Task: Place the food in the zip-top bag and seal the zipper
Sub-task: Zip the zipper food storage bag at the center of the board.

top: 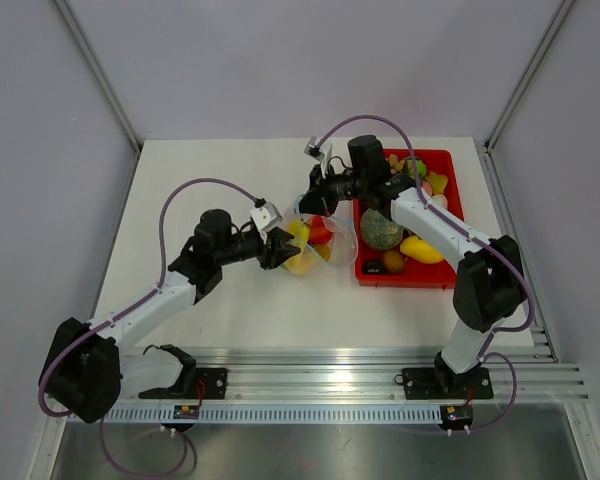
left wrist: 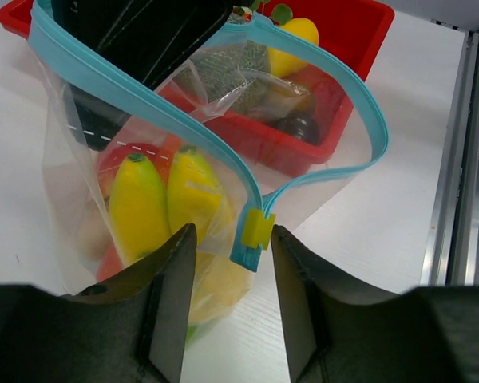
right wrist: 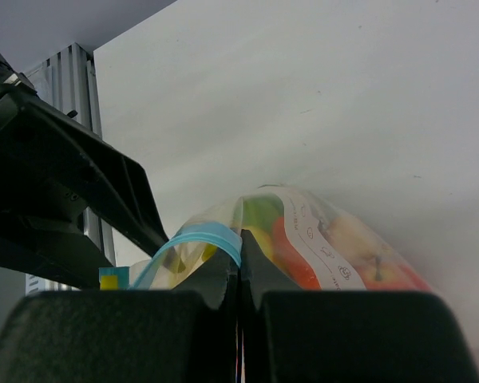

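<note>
The clear zip-top bag (top: 320, 245) stands open left of the red tray. It holds yellow bananas (left wrist: 164, 203) and a red fruit (left wrist: 124, 157); orange and green pieces show in the right wrist view (right wrist: 291, 247). Its teal zipper (left wrist: 319, 80) gapes in a loop, with a yellow slider (left wrist: 257, 230) at the near end. My left gripper (left wrist: 231, 243) is open, with its fingers on either side of that slider end. My right gripper (right wrist: 240, 239) is shut on the zipper strip (right wrist: 203, 237) at the far side of the mouth and holds it up.
The red tray (top: 450, 200) at the right holds a green melon (top: 380, 230), a yellow fruit (top: 421, 249), an orange piece (top: 393, 262) and more food at the back. An aluminium rail (top: 360, 365) runs along the near edge.
</note>
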